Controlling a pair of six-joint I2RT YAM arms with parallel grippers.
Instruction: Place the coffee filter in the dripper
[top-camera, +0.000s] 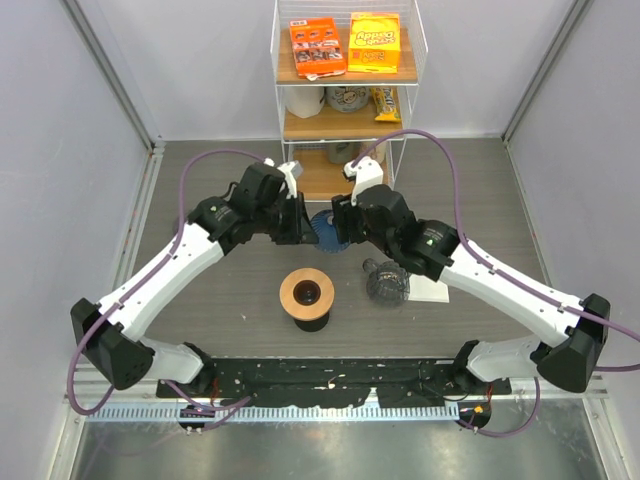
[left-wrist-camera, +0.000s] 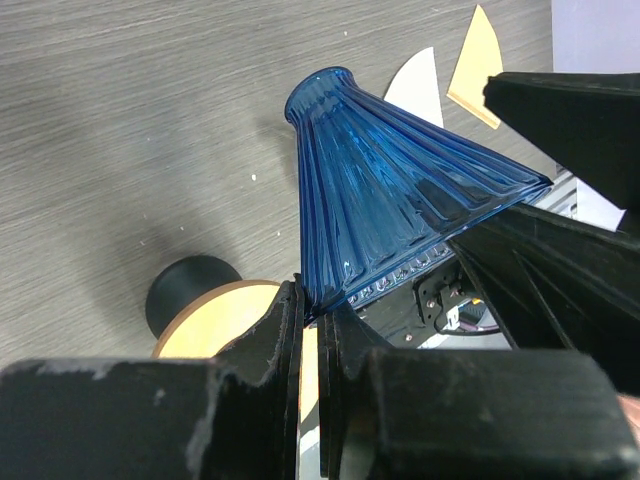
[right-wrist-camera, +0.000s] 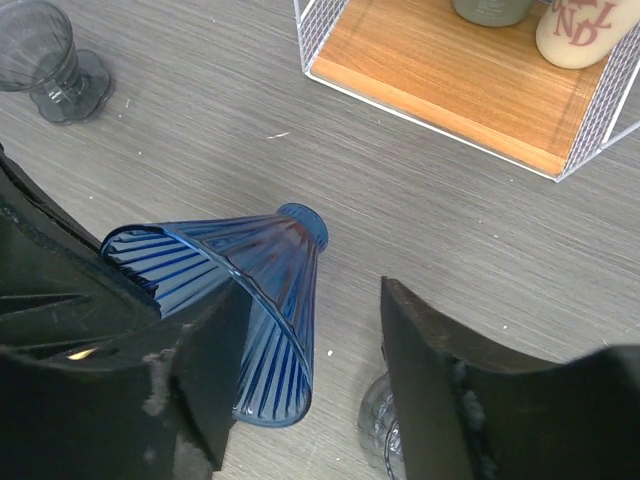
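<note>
From above, blue dripper (top-camera: 322, 235) mostly hidden; from the left wrist, white filter (left-wrist-camera: 420, 82) partly behind it; from the right wrist, grey glass (right-wrist-camera: 40, 55) clipped by picture edge.

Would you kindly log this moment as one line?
left tool: shut on blue dripper rim | right tool: open at dripper | paper filters: on table

Dripper (left-wrist-camera: 400, 200) — glossy, ribbed, translucent

A grey wood-grain table (top-camera: 200, 300) carries everything. Near the middle, toward the near edge, stands a black stand with a round wooden collar (top-camera: 306, 295). Just to its right stands a clear glass cup (top-camera: 386, 282), and beside that, further right, flat paper filters (top-camera: 432, 291) lie on the surface. A white wire shelf (top-camera: 345, 170) stands at the middle of the far edge.
</note>
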